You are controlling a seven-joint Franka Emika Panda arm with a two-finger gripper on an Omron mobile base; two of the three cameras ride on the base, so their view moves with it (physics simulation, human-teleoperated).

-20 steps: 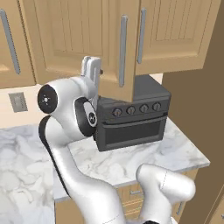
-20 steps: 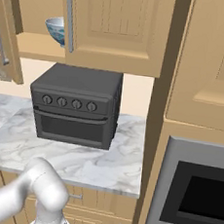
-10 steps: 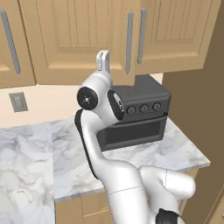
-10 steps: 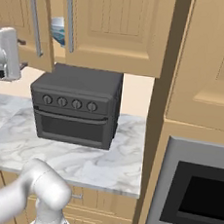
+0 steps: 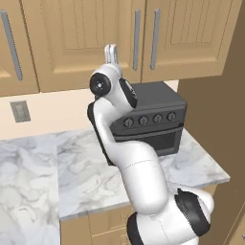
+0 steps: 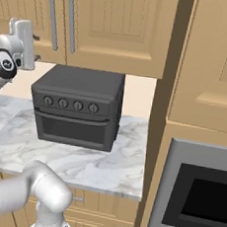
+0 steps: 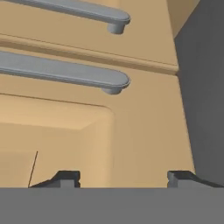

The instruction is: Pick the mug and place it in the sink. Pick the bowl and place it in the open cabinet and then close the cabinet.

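Cabinet (image 5: pixel 86 43) doors shut, gripper (image 7: pixel 124 177) against them

Place: home kitchen | Evidence: light-wood panelled cabinets (image 5: pixel 72 43), grey-veined white marble counter (image 5: pixel 72 177), black four-knob toaster oven (image 6: pixel 79 107)

A white marble countertop with grey veining (image 5: pixel 72 167) runs along the wall under the upper units, with light-wood base fronts beneath its front edge. From the right base camera the same slab (image 6: pixel 105 159) ends at a tall light-wood column. Sitting directly on it is a black box-shaped toaster oven with a row of four round knobs above its glass door (image 5: pixel 153 122). The oven (image 6: pixel 78 109) stands at the back of the counter near the wall, toward the slab's right end. Bare marble lies in front of it and stretches away to its left.
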